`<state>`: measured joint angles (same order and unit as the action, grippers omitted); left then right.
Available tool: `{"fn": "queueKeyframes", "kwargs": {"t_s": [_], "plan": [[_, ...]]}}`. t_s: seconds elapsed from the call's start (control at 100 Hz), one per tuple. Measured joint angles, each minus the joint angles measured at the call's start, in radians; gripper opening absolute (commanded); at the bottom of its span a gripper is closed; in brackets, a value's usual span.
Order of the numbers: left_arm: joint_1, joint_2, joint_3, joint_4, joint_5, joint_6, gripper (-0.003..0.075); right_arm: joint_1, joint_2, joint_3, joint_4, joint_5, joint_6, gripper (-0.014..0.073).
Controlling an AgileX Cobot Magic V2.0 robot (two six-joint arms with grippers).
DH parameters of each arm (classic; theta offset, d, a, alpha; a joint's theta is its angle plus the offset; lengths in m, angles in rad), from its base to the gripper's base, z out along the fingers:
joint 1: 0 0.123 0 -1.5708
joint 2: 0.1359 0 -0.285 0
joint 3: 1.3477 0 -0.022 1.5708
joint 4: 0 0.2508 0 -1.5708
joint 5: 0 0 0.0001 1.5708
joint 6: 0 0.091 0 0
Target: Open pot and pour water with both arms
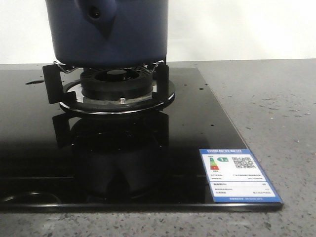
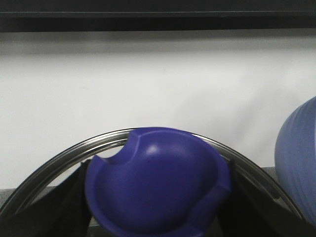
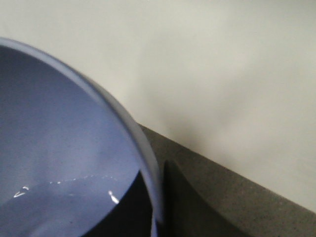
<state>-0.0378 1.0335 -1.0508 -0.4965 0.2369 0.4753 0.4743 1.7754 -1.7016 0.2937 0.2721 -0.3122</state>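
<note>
One matte navy pot (image 1: 108,34), knobbed

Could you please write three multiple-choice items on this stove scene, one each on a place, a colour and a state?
1. Where does the pot stand?
A. on the burner stand
B. on the grey counter
C. on the label

2. What colour is the border of the label on the black cooktop?
A. red
B. blue
C. yellow

3. Is a flame showing at the burner?
A. yes, all round
B. yes, on one side
C. none is visible

Answers: 1 A, its base rests on the supports over the burner; 2 B, the edge is blue; 3 C, the burner looks dark.
</note>
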Motion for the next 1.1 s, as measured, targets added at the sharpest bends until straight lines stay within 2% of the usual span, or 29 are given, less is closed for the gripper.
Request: {"fn": "queueKeyframes", "kwargs": {"t_s": [0.17,0.66,0.91,1.099], "plan": [[0.0,0.0,0.0,0.0,0.0,0.0,0.0362,0.019,-0.049,0.173,0.001,-0.285,-0.009,-0.0042],[0.0,0.0,0.0,0.0,0.0,0.0,0.0362,0.077,-0.074,0.442,-0.047,-0.855,-0.011,-0.0043],[0.0,0.0,0.0,0.0,0.0,0.0,0.0362,0.08,-0.074,0.479,-0.07,-1.016,-0.011,-0.0042],[0.0,0.0,0.0,0.0,0.0,0.0,0.0362,0.08,-0.074,0.478,-0.136,-1.124,-0.011,-0.0042]]}}
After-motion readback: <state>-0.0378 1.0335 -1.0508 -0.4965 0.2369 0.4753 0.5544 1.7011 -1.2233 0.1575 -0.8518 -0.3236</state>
